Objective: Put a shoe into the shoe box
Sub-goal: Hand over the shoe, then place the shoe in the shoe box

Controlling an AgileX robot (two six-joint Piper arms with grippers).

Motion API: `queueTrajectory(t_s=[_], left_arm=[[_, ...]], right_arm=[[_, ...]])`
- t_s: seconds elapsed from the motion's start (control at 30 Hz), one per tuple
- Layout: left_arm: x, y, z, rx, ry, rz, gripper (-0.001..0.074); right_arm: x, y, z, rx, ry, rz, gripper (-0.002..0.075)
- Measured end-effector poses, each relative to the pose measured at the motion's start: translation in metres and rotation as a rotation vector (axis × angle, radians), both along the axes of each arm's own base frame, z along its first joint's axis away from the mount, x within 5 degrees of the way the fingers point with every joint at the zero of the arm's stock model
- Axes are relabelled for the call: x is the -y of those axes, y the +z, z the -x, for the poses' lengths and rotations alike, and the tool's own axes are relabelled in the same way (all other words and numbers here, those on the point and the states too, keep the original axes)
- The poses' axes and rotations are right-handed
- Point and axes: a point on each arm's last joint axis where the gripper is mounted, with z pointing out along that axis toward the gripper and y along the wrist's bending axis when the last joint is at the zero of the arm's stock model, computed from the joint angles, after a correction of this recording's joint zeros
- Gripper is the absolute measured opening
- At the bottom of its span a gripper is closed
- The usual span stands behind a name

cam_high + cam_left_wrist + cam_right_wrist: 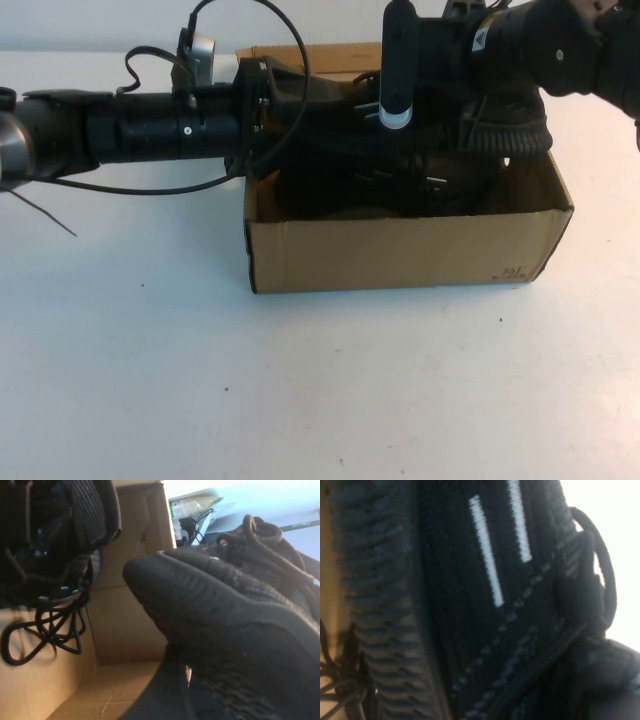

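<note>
Shoe (505, 128) over box (400, 250), light, soft mesh, best gripped at collar; left hand (300, 110) grip can't tell, right hand (440, 110) shut.

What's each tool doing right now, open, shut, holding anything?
Left tool: over the shoe box, a black shoe right before its camera; grip cannot be told.
Right tool: over the box against a ribbed-soled shoe; shut, probably pinching its fabric.
</note>
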Motion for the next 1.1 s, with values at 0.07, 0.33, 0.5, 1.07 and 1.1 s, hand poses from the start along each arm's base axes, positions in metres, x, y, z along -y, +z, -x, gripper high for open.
queueTrajectory(t_s=[0.07, 0.33, 0.5, 1.07, 1.1], left_arm=[[-0.001, 0.001, 0.000, 0.000, -0.001, 0.003, 0.0627], [-0.009, 0.004, -0.002, -0.019, 0.001, 0.031, 0.0631], [-0.016, 0.009, -0.006, -0.021, 0.019, 0.045, 0.0632], [-0.029, 0.015, -0.010, -0.066, 0.042, 0.074, 0.0632], [-0.033, 0.019, -0.010, -0.059, 0.051, 0.075, 0.0632]], right_arm=[[0.000, 0.000, 0.000, -0.002, -0.001, -0.005, 0.0010], [0.002, 0.003, -0.002, -0.015, -0.025, -0.093, 0.0010], [0.003, 0.010, 0.002, -0.004, -0.018, -0.109, 0.0010], [0.005, 0.017, 0.008, -0.024, -0.011, -0.122, 0.0010], [0.005, 0.017, 0.008, -0.028, -0.004, -0.120, 0.0010]])
